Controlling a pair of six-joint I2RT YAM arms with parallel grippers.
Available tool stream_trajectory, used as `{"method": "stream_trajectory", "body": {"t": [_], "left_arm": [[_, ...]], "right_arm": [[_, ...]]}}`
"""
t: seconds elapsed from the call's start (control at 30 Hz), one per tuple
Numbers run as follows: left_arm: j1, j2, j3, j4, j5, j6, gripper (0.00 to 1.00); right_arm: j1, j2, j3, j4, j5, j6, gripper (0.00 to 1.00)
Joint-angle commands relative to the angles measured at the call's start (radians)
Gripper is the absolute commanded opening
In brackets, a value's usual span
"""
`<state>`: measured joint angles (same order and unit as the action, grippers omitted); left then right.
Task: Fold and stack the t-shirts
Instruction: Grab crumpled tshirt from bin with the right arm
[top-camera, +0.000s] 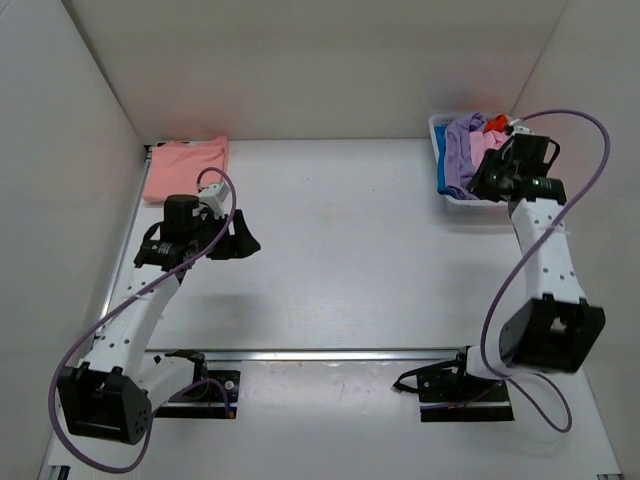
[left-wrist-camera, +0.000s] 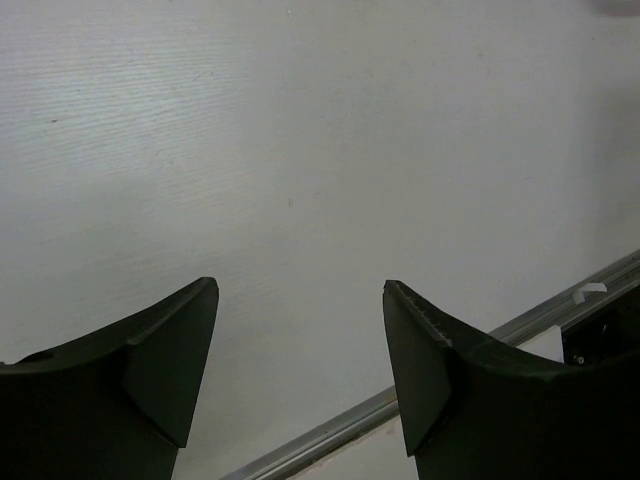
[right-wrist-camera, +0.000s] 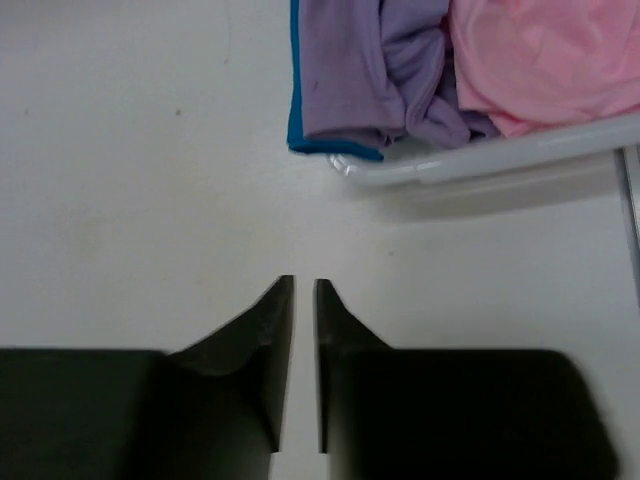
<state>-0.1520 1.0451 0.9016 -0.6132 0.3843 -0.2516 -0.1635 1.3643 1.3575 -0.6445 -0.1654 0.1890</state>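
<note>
The left end effector (top-camera: 248, 236) is seen well above the bare worktop (top-camera: 340, 260), its fingers (left-wrist-camera: 160, 350) spread wide apart with nothing between them. In the left wrist view only white surface is found between and ahead of the fingers, and a metal rail (left-wrist-camera: 350, 420) runs across just behind them. Well beyond this end effector, off to its left at the far corner, a salmon-peach t-shirt (top-camera: 186, 168) is laid flat and folded.

The right end effector (right-wrist-camera: 304, 282) is held with its fingers (right-wrist-camera: 265, 330) drawn almost together, only a thin slit being left, and nothing is gripped. Bare worktop lies directly under and in front of the tips. A little ahead and to the right of them, a white basket (right-wrist-camera: 480, 160) is seen. Over its near rim a lavender t-shirt (right-wrist-camera: 350, 80) is draped, and an edge of a blue t-shirt (right-wrist-camera: 335, 148) shows beneath the lavender cloth. To the right of the lavender one, a light pink t-shirt (right-wrist-camera: 550, 60) is bunched inside the basket. Farther back, in the top view, a patch of an orange t-shirt (top-camera: 495, 123) is visible in the basket behind the pink one.
</note>
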Motion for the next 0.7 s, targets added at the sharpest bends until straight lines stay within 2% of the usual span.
{"method": "stream_trajectory", "body": {"t": [0.0, 0.07, 0.23, 0.3, 0.43, 0.63, 0.67], "left_arm": [[0.011, 0.042, -0.012, 0.085, 0.056, -0.018, 0.78], [0.005, 0.059, -0.015, 0.096, 0.054, -0.015, 0.99], [0.006, 0.062, -0.047, 0.156, 0.048, 0.009, 0.98], [0.008, 0.058, -0.07, 0.173, 0.016, 0.006, 0.99], [0.018, 0.05, -0.078, 0.22, -0.013, 0.008, 0.99], [0.028, 0.062, -0.096, 0.263, -0.016, 0.001, 0.99], [0.028, 0.072, -0.104, 0.27, -0.018, -0.001, 0.96]], "right_arm": [[-0.027, 0.158, 0.15, 0.111, 0.067, -0.062, 0.25], [-0.04, 0.235, 0.182, 0.155, 0.107, -0.071, 0.33], [-0.097, 0.441, 0.279, 0.253, 0.102, -0.046, 0.55], [-0.102, 0.539, 0.41, 0.217, 0.119, -0.065, 0.59], [-0.094, 0.763, 0.657, 0.12, 0.2, -0.095, 0.6], [-0.11, 1.031, 1.033, -0.009, 0.175, -0.076, 0.6], [-0.111, 1.065, 1.09, -0.039, 0.181, -0.072, 0.59]]}}
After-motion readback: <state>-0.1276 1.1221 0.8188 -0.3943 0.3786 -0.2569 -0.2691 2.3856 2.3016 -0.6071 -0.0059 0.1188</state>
